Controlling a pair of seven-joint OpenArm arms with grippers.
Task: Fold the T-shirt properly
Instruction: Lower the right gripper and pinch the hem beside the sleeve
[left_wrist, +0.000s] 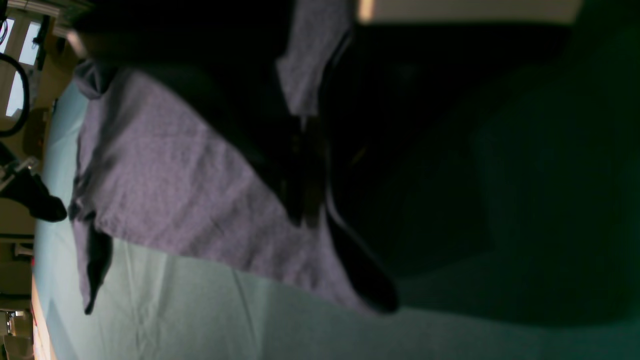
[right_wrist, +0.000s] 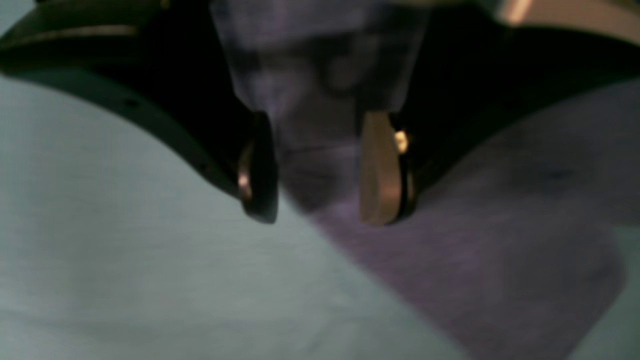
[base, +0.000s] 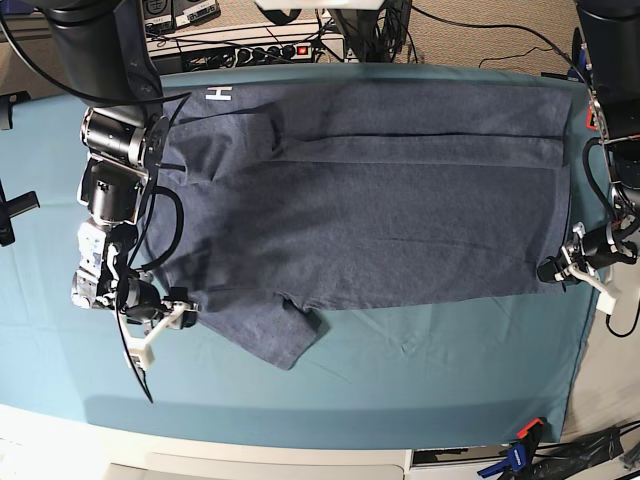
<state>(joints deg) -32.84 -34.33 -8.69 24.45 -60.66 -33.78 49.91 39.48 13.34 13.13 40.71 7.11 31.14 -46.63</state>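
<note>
The blue-grey T-shirt (base: 380, 220) lies spread flat on the teal table cloth (base: 420, 390), with a white letter (base: 219, 94) showing at its far left corner. My right gripper (base: 170, 315) is at the shirt's near left edge by the sleeve. In the right wrist view its fingers (right_wrist: 380, 170) are part open over the shirt cloth (right_wrist: 475, 260), not yet holding it. My left gripper (base: 553, 270) is at the shirt's near right corner. In the dark left wrist view the gripper (left_wrist: 305, 200) looks closed on the hem, with the shirt (left_wrist: 165, 170) stretching away from it.
A power strip and cables (base: 260, 50) lie behind the table's far edge. A clamp (base: 520, 450) sits at the front right corner. The table's right edge runs just beside my left gripper.
</note>
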